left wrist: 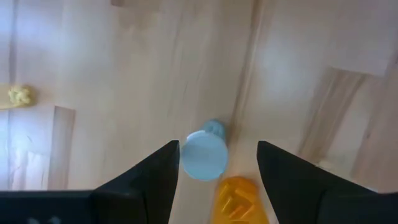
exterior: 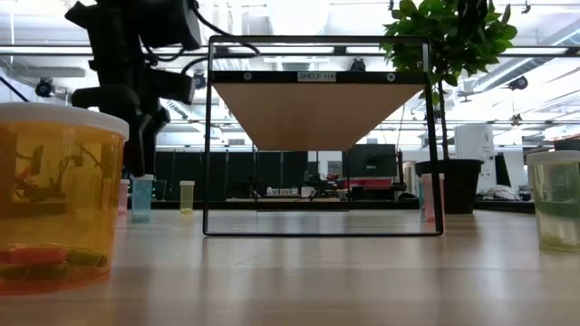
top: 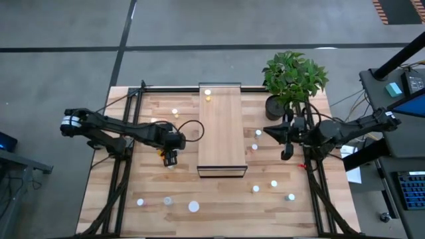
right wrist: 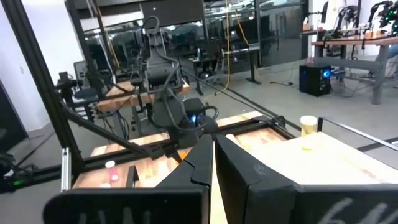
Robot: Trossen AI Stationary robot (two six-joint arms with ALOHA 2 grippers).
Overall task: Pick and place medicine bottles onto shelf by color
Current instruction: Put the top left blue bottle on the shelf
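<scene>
Seen from above, your left gripper [top: 170, 159] hangs over the bench [top: 133, 179] just left of the shelf [top: 222, 133], near the shelf's front end. Its jaws stand apart and hold nothing. In the left wrist view, a pale blue bottle [left wrist: 205, 152] stands upright between the two dark fingers [left wrist: 149, 183], its white cap facing the camera and its long axis vertical to the bench; whether either finger touches it you cannot tell. An orange bottle [left wrist: 239, 199] sits just beside it, nearer the camera and partly cut off by the frame edge.

The shelf lies with its long axis running from the bench's front edge to its back edge, between the two arms. One yellow bottle [top: 208, 94] stands upright on its far end; it also shows in the right wrist view.

Your right gripper [top: 287, 154] waits right of the shelf, beside the potted plant [top: 292, 76], with its jaws pressed together and empty.

Other medicine bottles stand scattered on the bench: several along the front edge, some right of the shelf, two near the back left. In the low view, a large orange bottle [exterior: 54, 195] fills the foreground at the left.
</scene>
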